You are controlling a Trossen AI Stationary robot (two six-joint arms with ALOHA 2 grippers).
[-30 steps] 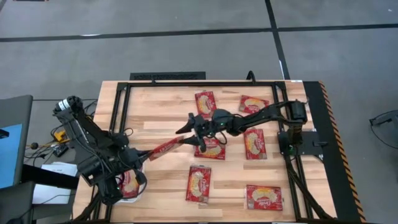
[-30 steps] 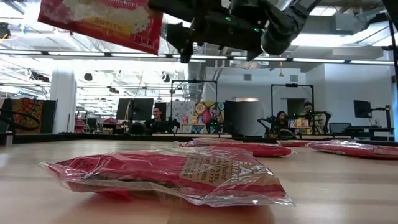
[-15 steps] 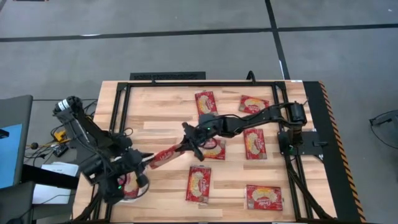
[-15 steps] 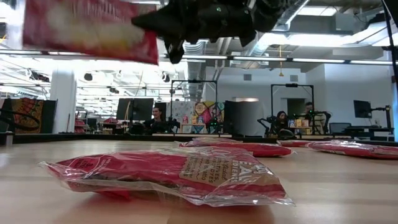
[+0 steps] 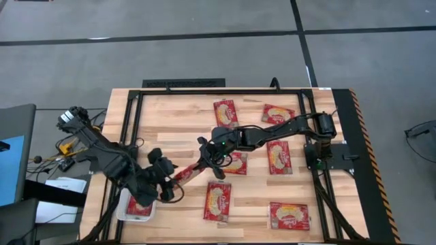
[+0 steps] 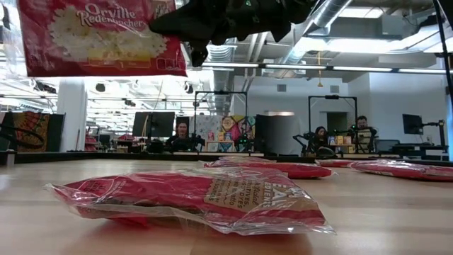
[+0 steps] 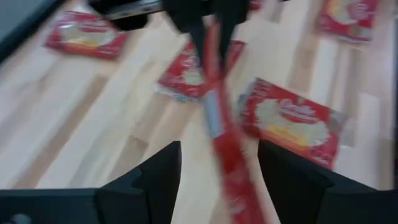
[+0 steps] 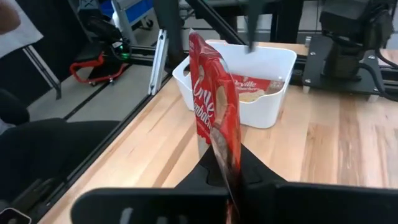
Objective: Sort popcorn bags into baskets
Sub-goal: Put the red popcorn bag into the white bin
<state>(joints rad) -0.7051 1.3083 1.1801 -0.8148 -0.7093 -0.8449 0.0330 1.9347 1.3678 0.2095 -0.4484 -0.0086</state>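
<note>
One popcorn bag (image 5: 189, 170), red with a pale picture, hangs on edge above the table's middle left, well clear of it in the low view (image 6: 99, 39). My right gripper (image 5: 206, 162) is shut on the bag's right-hand end. My left gripper (image 7: 217, 171) is open, and its two fingers stand on either side of the bag's other end (image 7: 219, 134) with room on both sides. The white basket (image 8: 273, 109) stands at the near left corner (image 5: 123, 207) with one bag lying flat in it (image 8: 252, 87). My right gripper pinches the bag's short end (image 8: 224, 152) between its two fingers. It comes almost level from the table's right, pointing along the bag. The bag is lifted clear and stands on edge, reaching away from the fingers toward the left arm.
Several more bags lie flat on the wood: two at the far side (image 5: 225, 112) (image 5: 277, 113), two at mid-right (image 5: 279, 156) (image 5: 236, 163), two near the front edge (image 5: 218, 201) (image 5: 289, 216). Black frame rails (image 5: 136, 122) border the table. People sit in the room beyond (image 6: 180, 131).
My right gripper has shut on the bag's right end, tipping up toward level. My left gripper has opened, let go of the other end and swung toward the table's right and near edge. The bag has turned from slanted to upright and stays clear of the table.
</note>
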